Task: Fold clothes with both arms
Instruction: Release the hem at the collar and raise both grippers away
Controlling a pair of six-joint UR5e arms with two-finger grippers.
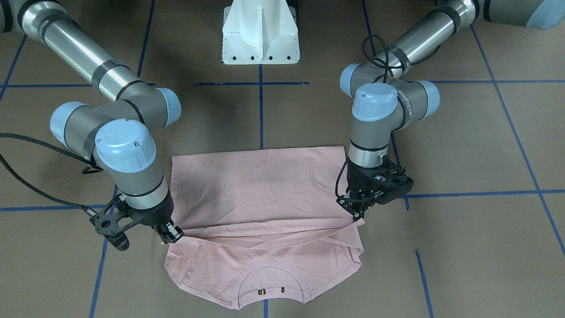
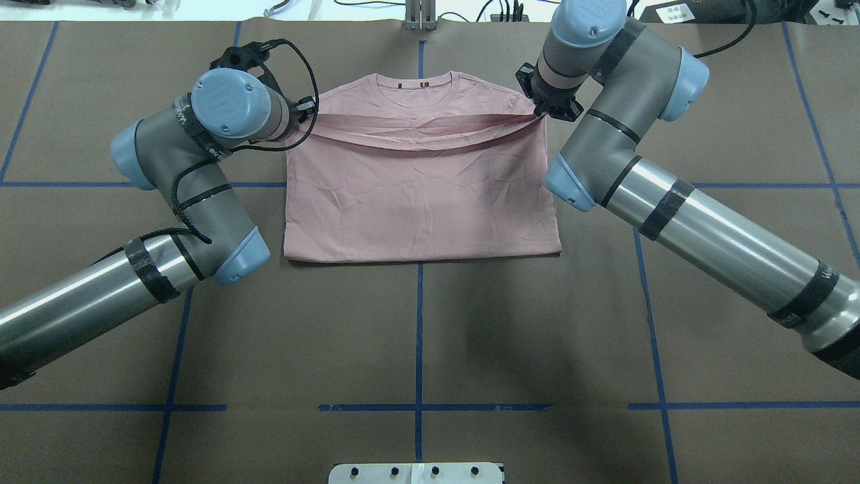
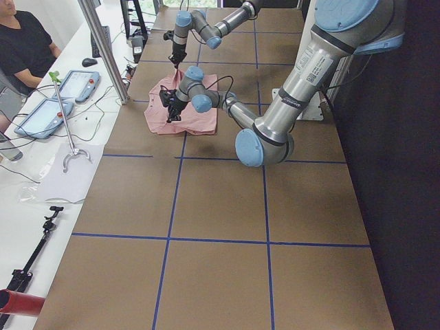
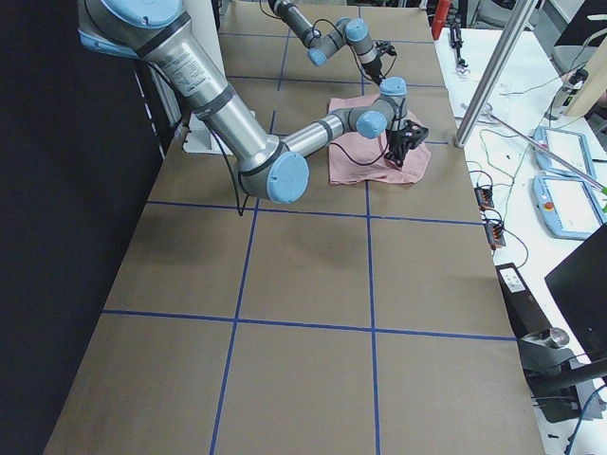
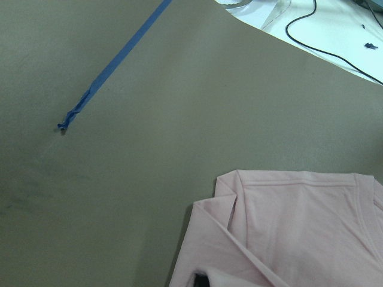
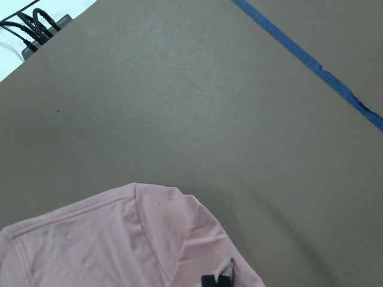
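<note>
Lying flat on the brown surface [image 2: 470, 336], the pink shirt [image 2: 420, 202] is found, in the overhead view, toward 12 o'clock from the surface's middle. Its neckline [image 2: 418, 86] is set at the shirt's own 12 o'clock edge. The body is doubled over, with the fold along the 6 o'clock edge and only plain cloth turned upward. The free edge of the upper layer is drawn into a taut, creased band across the shirt, just short of the neckline. Two small dark labels [image 1: 262, 291] are seen inside the neckline in the front-facing view.

The band's 9 o'clock end is pinched by the left jaws, which are pressed together on the cloth. The 3 o'clock end is pinched in the same way by the right jaws. In each wrist view a dark fingertip is seen at the bottom edge, with pink cloth wrapped against it. The left arm [image 2: 201, 141] is brought in from 8 o'clock and the right arm [image 2: 625, 81] from 4 o'clock. Both wrists are pointed down at the shirt's outer corners.

The surface is divided by lines of blue tape [image 2: 418, 336], one of which runs under the shirt's middle. A white pedestal [image 1: 260, 35] is seen at 12 o'clock in the front-facing view. Beyond the surface, at 10 o'clock in the left-side view, a seated person [image 3: 24, 41] and two tablets [image 3: 75, 86] are seen on a white bench.
</note>
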